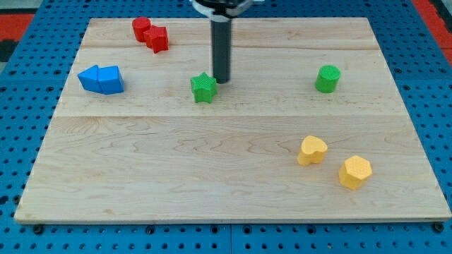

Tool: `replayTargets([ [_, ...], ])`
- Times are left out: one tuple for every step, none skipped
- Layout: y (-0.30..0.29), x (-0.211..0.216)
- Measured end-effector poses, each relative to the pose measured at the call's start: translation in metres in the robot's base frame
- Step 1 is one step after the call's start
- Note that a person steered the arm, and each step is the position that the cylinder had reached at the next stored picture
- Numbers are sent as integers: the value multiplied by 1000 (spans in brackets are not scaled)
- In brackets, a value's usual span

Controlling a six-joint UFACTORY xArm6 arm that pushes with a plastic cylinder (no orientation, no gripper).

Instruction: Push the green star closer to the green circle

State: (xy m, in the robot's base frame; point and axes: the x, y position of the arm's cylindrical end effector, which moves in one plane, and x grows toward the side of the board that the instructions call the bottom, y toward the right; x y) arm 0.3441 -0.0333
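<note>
The green star (203, 87) lies on the wooden board (233, 176), left of the middle in the upper half. The green circle (328, 78), a short cylinder, stands far to the view's right at about the same height. My tip (222, 81) sits just to the right of the star and slightly above it, very close to its upper right point. The dark rod rises straight up from there to the view's top.
Two red blocks (150, 33) lie together at the upper left. Two blue blocks (101, 79) lie together at the left. A yellow heart (311, 149) and a yellow hexagon (354, 172) lie at the lower right. Blue pegboard (21, 106) surrounds the board.
</note>
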Motion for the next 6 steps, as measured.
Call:
replayTargets([
  [-65,-46],
  [-56,2],
  [-46,11],
  [-64,21],
  [-19,32],
  [35,43],
])
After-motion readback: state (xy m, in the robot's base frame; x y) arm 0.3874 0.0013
